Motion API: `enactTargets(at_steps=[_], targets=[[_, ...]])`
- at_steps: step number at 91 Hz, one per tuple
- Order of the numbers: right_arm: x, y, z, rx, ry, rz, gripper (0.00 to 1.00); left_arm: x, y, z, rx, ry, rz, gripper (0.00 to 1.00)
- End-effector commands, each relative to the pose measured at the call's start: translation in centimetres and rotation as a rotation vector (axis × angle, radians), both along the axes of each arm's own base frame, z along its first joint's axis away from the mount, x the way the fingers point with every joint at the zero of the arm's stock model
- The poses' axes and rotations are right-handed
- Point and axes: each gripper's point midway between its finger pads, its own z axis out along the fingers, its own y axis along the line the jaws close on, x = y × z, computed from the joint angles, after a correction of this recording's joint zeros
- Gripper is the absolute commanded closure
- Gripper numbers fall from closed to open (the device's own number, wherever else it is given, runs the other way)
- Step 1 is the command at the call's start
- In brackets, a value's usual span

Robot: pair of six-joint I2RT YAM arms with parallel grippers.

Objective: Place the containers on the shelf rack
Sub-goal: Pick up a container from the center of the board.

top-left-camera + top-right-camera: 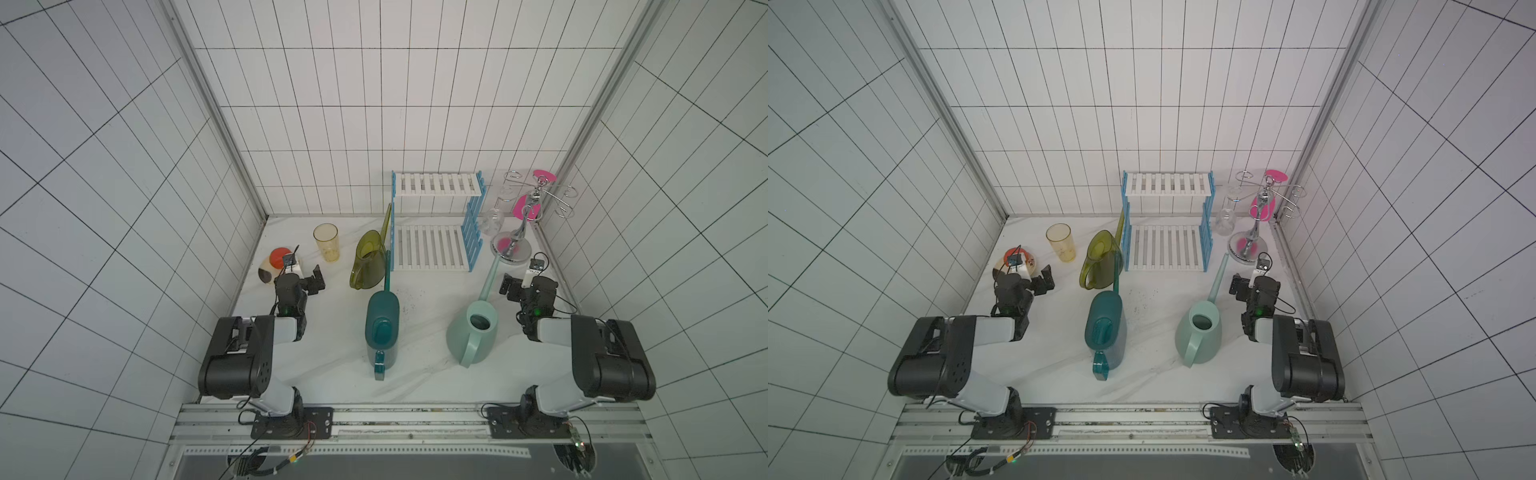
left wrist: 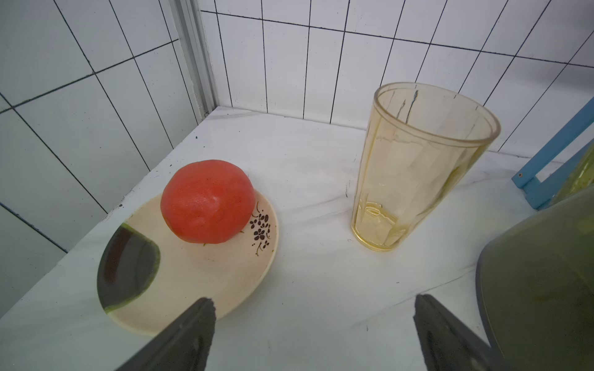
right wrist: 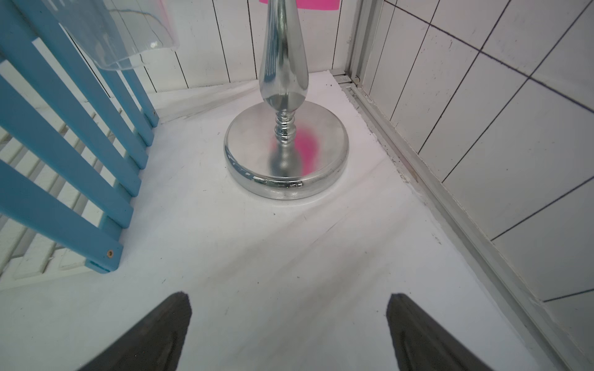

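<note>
Left wrist view: left pincer point(image 2: 313, 300) spread wide, holding nothing.
Just past it on the surface point(image 2: 321, 180) sit a cream dish point(image 2: 193, 276) with a red ball point(image 2: 207, 200) on it, and a yellow tumbler point(image 2: 418, 167). Right pincer point(image 3: 289, 296) is gaping and empty too, facing the chrome stand point(image 3: 286, 154). In a top view, olive can point(image 1: 368, 262) stands just beside the shelf rack point(image 1: 432, 249), by its blue side frame; teal can point(image 1: 382, 328) and mint can point(image 1: 473, 332) sit nearer the arms, all three on the surface.
</note>
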Motion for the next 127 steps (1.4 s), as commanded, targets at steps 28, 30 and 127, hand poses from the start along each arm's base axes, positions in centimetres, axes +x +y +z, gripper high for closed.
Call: enactTargets(at_steps=[28, 30, 127], targets=[[0.3, 0.2, 0.4, -0.002, -0.012, 0.000, 0.01, 0.5, -0.1, 0.5, 0.006, -0.015, 0.000, 0.02], [0.3, 0.2, 0.4, -0.002, -0.012, 0.000, 0.01, 0.5, -0.1, 0.6, 0.006, -0.015, -0.001, 0.02], [-18.2, 9.6, 16.6, 0.148, 0.503, -0.039, 0.09, -5.9, -6.1, 16.7, -0.087, -0.055, -0.123, 0.02]])
